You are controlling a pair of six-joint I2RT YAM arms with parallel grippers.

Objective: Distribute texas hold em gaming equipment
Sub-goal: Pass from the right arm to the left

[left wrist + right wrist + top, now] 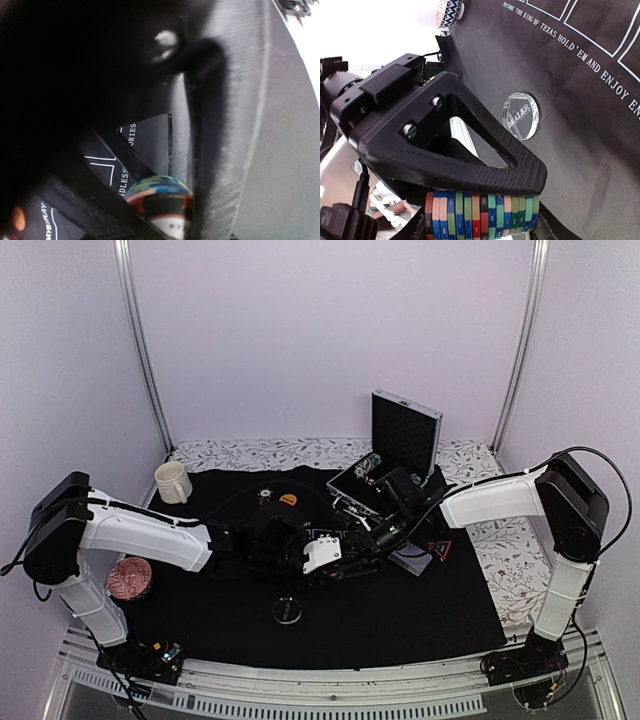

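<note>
The row of striped poker chips [481, 215] is clamped edge-on in the right pincer [532, 207], above the centre of the bench [420, 620]. The left pincer [340, 560] meets it there; its opening cannot be determined. A clear dealer disc [288, 611] lies toward the near edge.

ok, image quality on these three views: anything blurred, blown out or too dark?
Top external: evenly lit, but mid-table detail sinks into the black mat. Left wrist: mostly dark, the left finger large and defocused, top right corner blown out. Right wrist: chip row and right finger sharp, DEALER disc legible, top left overexposed.
</note>
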